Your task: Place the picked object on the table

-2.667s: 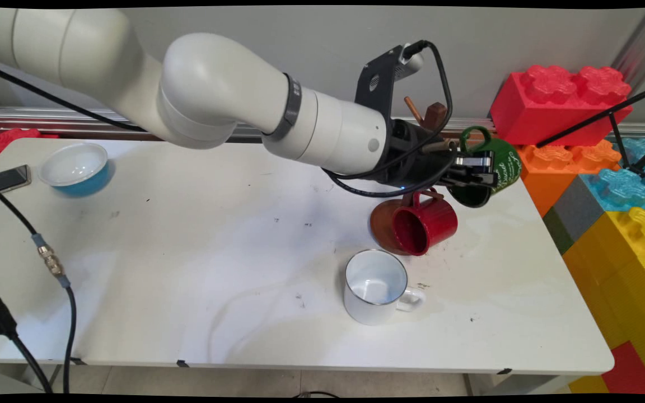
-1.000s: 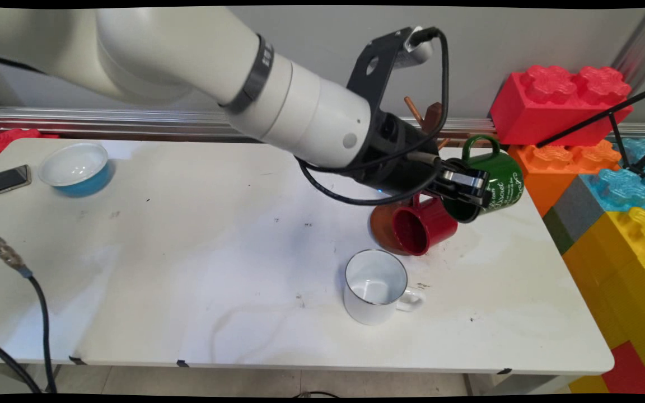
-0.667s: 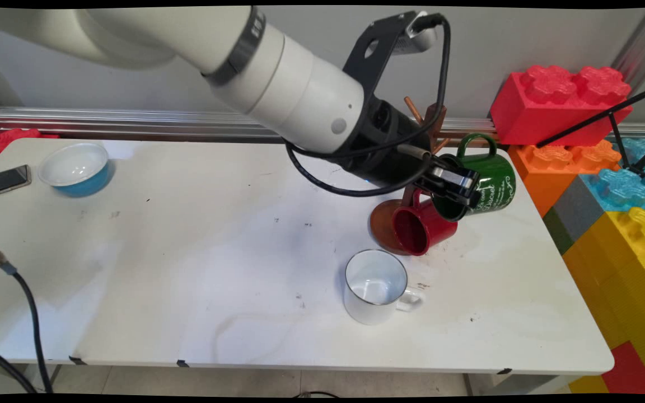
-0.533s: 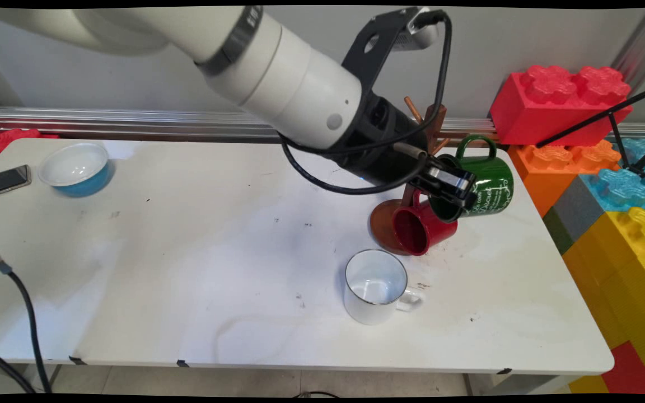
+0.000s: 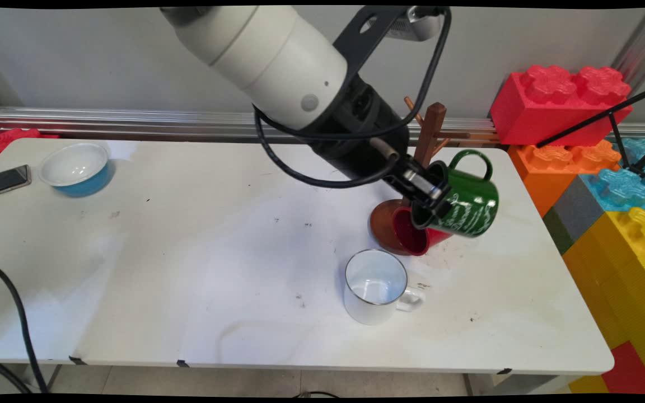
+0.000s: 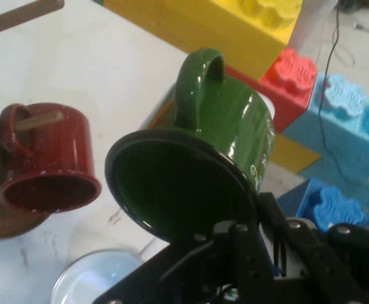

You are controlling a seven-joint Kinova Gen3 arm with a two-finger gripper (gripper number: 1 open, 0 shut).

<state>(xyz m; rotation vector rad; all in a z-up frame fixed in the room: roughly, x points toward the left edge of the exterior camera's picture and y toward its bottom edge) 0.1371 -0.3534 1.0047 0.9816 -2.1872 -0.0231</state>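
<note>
My gripper (image 5: pixel 431 197) is shut on the rim of a green mug (image 5: pixel 462 202) with white lettering. The mug hangs in the air, tilted on its side with its handle up, just right of the wooden mug tree (image 5: pixel 429 140). A red mug (image 5: pixel 412 235) hangs on a low peg of that tree, above its round brown base (image 5: pixel 381 226). In the hand view the green mug (image 6: pixel 203 158) fills the middle with its dark mouth toward me, the red mug (image 6: pixel 48 164) hangs at left, and my gripper (image 6: pixel 254 221) clamps the rim at lower right.
A white enamel mug (image 5: pixel 375 286) stands upright on the table in front of the tree. A blue bowl (image 5: pixel 76 168) and a phone (image 5: pixel 3 180) lie at the far left. Big toy bricks (image 5: pixel 591 162) are stacked along the table's right edge.
The arm has swung up and leftward, carrying the green mug up and toward the front, off the tree's right side. The mug has tilted further; the red mug hangs unmoved.
</note>
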